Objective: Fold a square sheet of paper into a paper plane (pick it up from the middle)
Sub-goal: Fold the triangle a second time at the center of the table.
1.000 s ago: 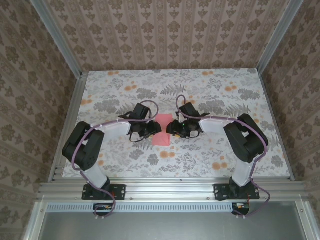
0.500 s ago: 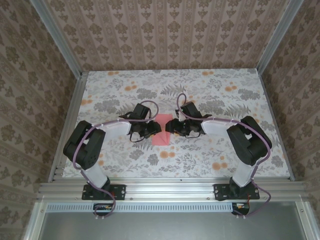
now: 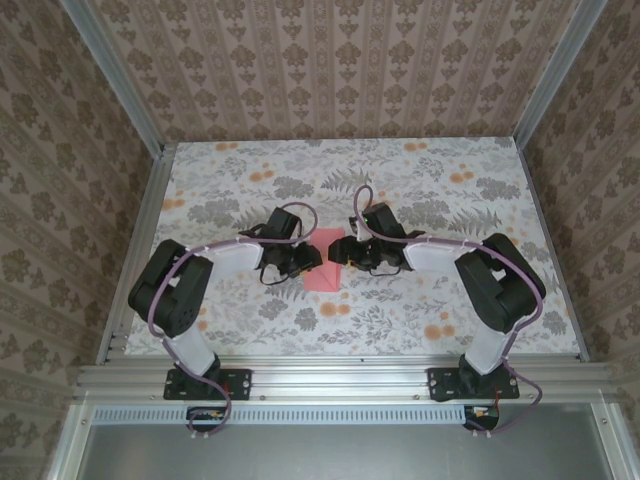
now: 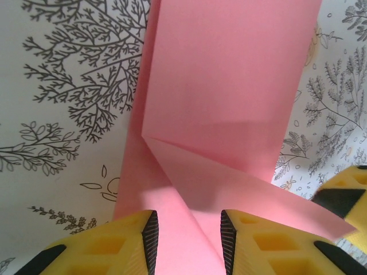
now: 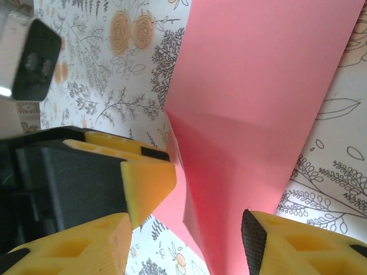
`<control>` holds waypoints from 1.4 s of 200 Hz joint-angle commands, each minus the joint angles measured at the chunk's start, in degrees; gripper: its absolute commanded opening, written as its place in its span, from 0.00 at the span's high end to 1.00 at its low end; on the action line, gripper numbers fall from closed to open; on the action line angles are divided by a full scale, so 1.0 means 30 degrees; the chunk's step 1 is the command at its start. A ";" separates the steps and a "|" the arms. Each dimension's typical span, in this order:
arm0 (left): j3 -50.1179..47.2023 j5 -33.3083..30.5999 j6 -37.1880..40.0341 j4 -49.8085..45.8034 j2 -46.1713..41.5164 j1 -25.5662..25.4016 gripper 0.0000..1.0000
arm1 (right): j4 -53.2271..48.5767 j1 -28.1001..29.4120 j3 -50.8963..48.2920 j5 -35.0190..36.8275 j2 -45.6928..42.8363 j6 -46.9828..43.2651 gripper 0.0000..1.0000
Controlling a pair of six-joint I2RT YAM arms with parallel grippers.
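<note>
The pink sheet of paper (image 3: 322, 272) lies folded into a narrow strip at the table's middle, between my two grippers. In the left wrist view the paper (image 4: 229, 86) shows a slanted crease and one flap standing up off the layer below. My left gripper (image 4: 188, 243) is open, its pads apart over the paper's near end, with the crease running between them. My right gripper (image 5: 183, 246) is open wide, straddling a raised edge of the paper (image 5: 258, 86). From above, the left gripper (image 3: 308, 258) and right gripper (image 3: 340, 252) nearly meet over the sheet.
The floral tabletop (image 3: 420, 190) spreads out on all sides, with aluminium rails and patterned walls round it. A yellow fingertip (image 5: 146, 183) of my left gripper sits close beside my right jaws. The right gripper's fingertip (image 4: 344, 192) shows at the left wrist view's right edge.
My right gripper has edged left onto the paper's right side and its jaws have spread wider. The left arm has hardly moved.
</note>
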 commanded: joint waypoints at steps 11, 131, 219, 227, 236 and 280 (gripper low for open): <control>0.0391 0.0188 -0.0009 -0.0560 0.0485 0.0141 0.64 | 0.0558 -0.0038 -0.0068 -0.0456 -0.0539 -0.0311 0.44; -0.0229 0.1856 -0.0455 0.2161 0.0278 0.0229 0.59 | -0.1010 -0.0292 0.1157 0.0466 0.1922 0.0063 0.86; -0.0513 0.2784 -0.0973 0.3599 0.1333 0.0229 0.55 | 0.2486 -0.1207 -0.0697 -0.0897 0.2309 0.2300 0.84; -0.0544 0.2751 -0.1028 0.3592 0.1335 0.0229 0.55 | 0.2753 -0.1294 -0.0860 -0.0912 0.2350 0.2457 0.84; -0.0640 0.2651 -0.1036 0.3578 0.1235 0.0229 0.55 | 0.2927 -0.1377 -0.0966 -0.0934 0.2412 0.2601 0.84; -0.0736 0.2247 -0.0880 0.2975 0.0505 0.0199 0.54 | 0.3249 -0.1413 -0.0974 -0.1351 0.2580 0.2575 0.87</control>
